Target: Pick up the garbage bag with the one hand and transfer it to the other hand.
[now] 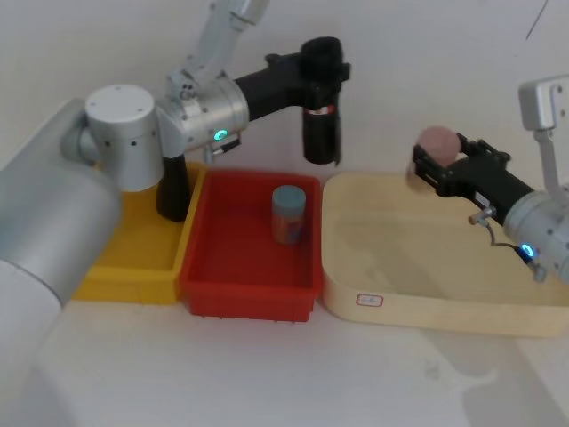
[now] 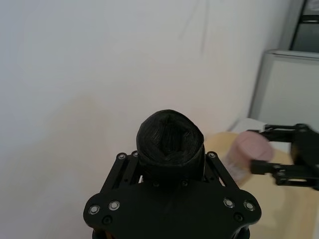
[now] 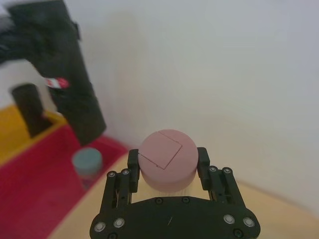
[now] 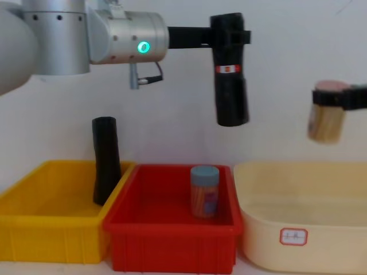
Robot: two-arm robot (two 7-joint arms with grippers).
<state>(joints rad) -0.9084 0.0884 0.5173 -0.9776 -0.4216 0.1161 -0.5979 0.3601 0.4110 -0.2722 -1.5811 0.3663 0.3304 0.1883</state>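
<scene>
Left gripper (image 1: 322,60) is clamped tight on the garbage bag (image 1: 321,133), dangling it upright above the red bin (image 1: 231,249). Right gripper (image 1: 438,156) is squeezing a pink-lidded jar (image 4: 325,120) over the cream tub (image 1: 427,316).

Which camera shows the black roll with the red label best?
Chest view: the garbage bag hangs side-on, full length, label facing, in the left gripper. Head view foreshortens it; left wrist shows its end; right wrist, its side.

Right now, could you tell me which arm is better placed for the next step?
Probably the left: the left claw holds the garbage bag aloft, while the right claw grips a pink-lidded jar and must release it first.
</scene>
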